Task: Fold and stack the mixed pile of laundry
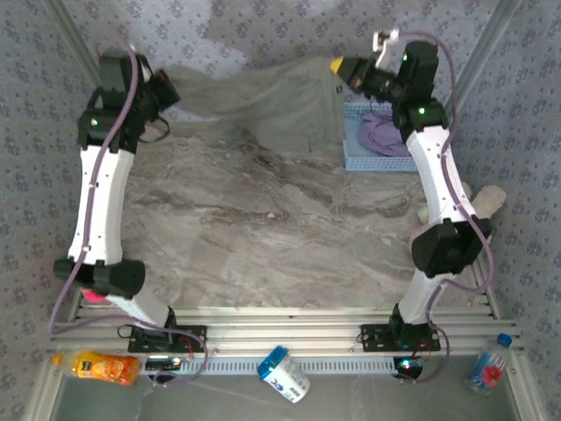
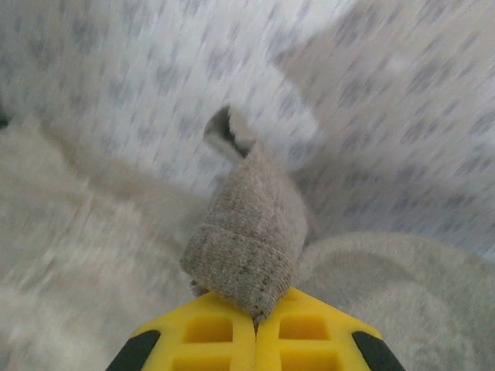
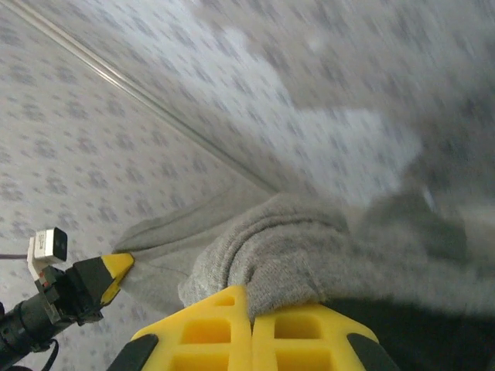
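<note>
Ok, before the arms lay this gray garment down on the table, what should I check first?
1. Left gripper shut on the gray garment: ok, cloth pinched between its fingers.
2. Right gripper shut on the garment's other end: ok.
3. Garment stretched flat, without a twist: cannot tell; it sags and the wrist views are blurred.
4. Marble table bare in the middle for the laydown: ok.
5. Lavender T-shirt out of the way: ok, it lies in the blue basket.
6. Garment's hem free of the basket: cannot tell.
</note>
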`<state>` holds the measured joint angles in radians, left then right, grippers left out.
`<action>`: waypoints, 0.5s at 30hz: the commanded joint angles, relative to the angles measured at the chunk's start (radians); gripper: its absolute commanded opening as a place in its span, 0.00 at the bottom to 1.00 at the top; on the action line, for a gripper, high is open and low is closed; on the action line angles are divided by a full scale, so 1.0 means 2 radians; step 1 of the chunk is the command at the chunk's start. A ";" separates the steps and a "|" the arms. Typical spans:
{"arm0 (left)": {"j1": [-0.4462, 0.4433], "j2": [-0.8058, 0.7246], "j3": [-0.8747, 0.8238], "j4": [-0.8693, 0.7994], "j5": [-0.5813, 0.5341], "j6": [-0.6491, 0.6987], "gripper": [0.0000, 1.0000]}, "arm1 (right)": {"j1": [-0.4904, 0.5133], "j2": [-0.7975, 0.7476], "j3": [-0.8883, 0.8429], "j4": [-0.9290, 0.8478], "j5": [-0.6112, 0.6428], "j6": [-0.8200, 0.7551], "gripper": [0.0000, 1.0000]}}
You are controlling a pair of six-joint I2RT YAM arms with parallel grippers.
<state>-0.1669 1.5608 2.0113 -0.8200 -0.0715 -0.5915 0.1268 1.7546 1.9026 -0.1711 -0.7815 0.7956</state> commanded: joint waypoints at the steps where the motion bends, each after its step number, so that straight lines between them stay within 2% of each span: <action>1: -0.005 -0.085 -0.219 0.061 -0.012 -0.038 0.00 | -0.015 -0.056 -0.174 0.024 -0.023 -0.005 0.00; 2: -0.009 -0.121 -0.301 0.092 -0.004 -0.058 0.00 | -0.020 -0.082 -0.235 0.021 -0.023 -0.015 0.00; 4: -0.025 -0.177 -0.428 0.114 0.001 -0.101 0.09 | -0.026 -0.134 -0.328 -0.030 0.003 -0.055 0.00; 5: -0.038 -0.201 -0.482 0.115 0.001 -0.121 0.22 | -0.027 -0.163 -0.380 -0.058 0.024 -0.078 0.02; 6: -0.052 -0.220 -0.525 0.113 -0.005 -0.144 0.46 | -0.025 -0.189 -0.417 -0.090 0.051 -0.103 0.09; 7: -0.062 -0.233 -0.554 0.112 -0.007 -0.159 0.62 | -0.024 -0.208 -0.441 -0.114 0.073 -0.113 0.18; 8: -0.069 -0.244 -0.579 0.112 -0.008 -0.173 0.73 | -0.023 -0.230 -0.462 -0.140 0.094 -0.121 0.21; 9: -0.072 -0.250 -0.593 0.113 -0.010 -0.182 0.77 | -0.023 -0.248 -0.473 -0.166 0.127 -0.136 0.23; 11: -0.072 -0.246 -0.595 0.115 -0.021 -0.182 0.77 | -0.022 -0.274 -0.478 -0.191 0.159 -0.150 0.39; 12: -0.072 -0.238 -0.585 0.117 -0.029 -0.175 0.77 | -0.021 -0.281 -0.473 -0.196 0.175 -0.157 0.43; 15: -0.072 -0.188 -0.539 0.129 -0.036 -0.150 0.76 | -0.005 -0.278 -0.449 -0.195 0.205 -0.163 0.44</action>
<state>-0.3096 1.1263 0.8276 -0.6533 -0.1051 -0.8955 0.0914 1.1973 0.9546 -0.5251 -0.4900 0.5377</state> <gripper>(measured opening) 0.762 0.436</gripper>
